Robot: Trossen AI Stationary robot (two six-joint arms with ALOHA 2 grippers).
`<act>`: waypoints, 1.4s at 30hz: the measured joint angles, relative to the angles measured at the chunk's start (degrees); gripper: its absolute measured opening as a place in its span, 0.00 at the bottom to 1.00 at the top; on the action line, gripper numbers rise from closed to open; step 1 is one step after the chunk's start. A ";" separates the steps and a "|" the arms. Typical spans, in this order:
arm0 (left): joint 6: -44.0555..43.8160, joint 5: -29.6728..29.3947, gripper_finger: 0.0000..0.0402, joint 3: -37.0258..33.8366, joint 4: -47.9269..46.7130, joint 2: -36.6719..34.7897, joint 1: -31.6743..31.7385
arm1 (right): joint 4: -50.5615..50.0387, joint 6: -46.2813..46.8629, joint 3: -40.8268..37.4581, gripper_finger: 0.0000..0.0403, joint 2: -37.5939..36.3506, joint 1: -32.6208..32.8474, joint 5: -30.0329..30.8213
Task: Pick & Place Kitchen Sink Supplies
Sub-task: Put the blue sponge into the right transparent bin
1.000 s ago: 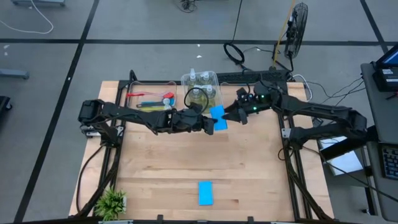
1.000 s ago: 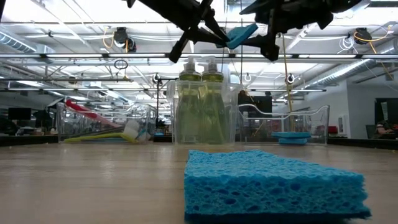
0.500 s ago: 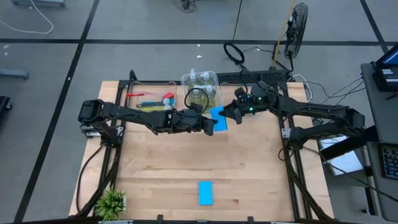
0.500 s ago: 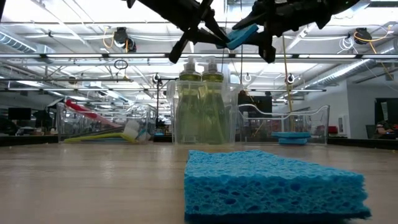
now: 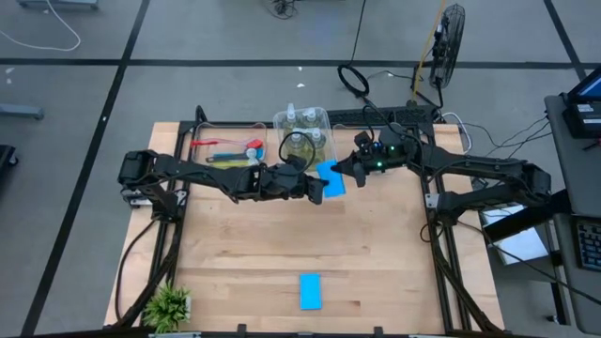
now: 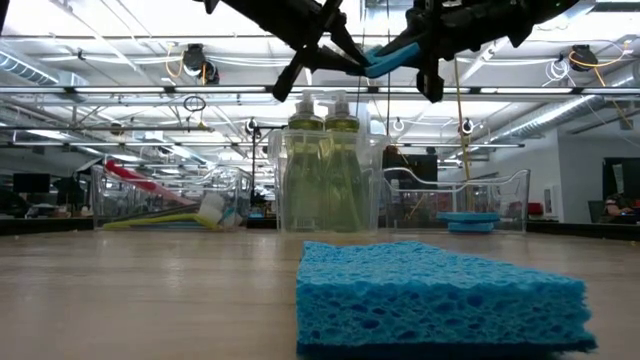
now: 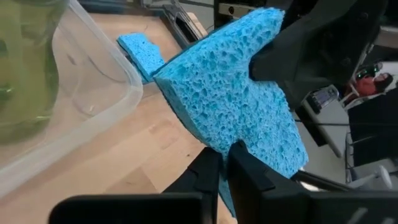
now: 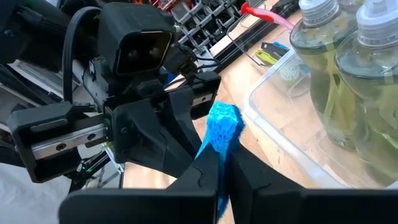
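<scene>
The wooden table [image 5: 282,253] carries three clear bins along its far edge. The left bin [image 5: 202,150] holds the brushes [image 5: 225,150], red, blue and yellow-green among them; their exact number cannot be told. The middle bin [image 5: 302,131] holds bottles of yellow-green liquid [image 6: 325,175]: two show plainly in the low view, and any others behind them cannot be counted. The right bin [image 6: 470,205] holds two flat blue sponges, one on top of the other, low inside.

Two dark arms meet above the table just in front of the middle bin. The left gripper [image 5: 317,186] and the right gripper [image 5: 344,172] both pinch the same blue sponge [image 5: 329,177], held in the air between them. The left fingers [image 7: 245,171] are nearly closed on one edge of it; the right fingers [image 8: 205,171] are clamped tight on the opposite edge.

Another sponge [image 5: 310,290] lies flat on the table near the front edge, well apart from the arms. One small green plant [image 5: 169,305] stands at the front left corner.
</scene>
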 joint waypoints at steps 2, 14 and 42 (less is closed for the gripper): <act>2.19 1.21 0.09 0.00 0.09 -0.01 0.00 | -0.13 -0.16 0.00 0.01 -0.15 -0.04 -0.11; 12.16 6.98 0.42 0.02 -4.61 -4.70 -0.17 | -6.58 -3.12 0.00 0.00 -6.44 -1.63 5.15; 5.25 5.91 0.61 0.00 -14.89 -7.78 -8.71 | -21.15 -24.46 0.00 0.00 -8.94 -5.64 44.17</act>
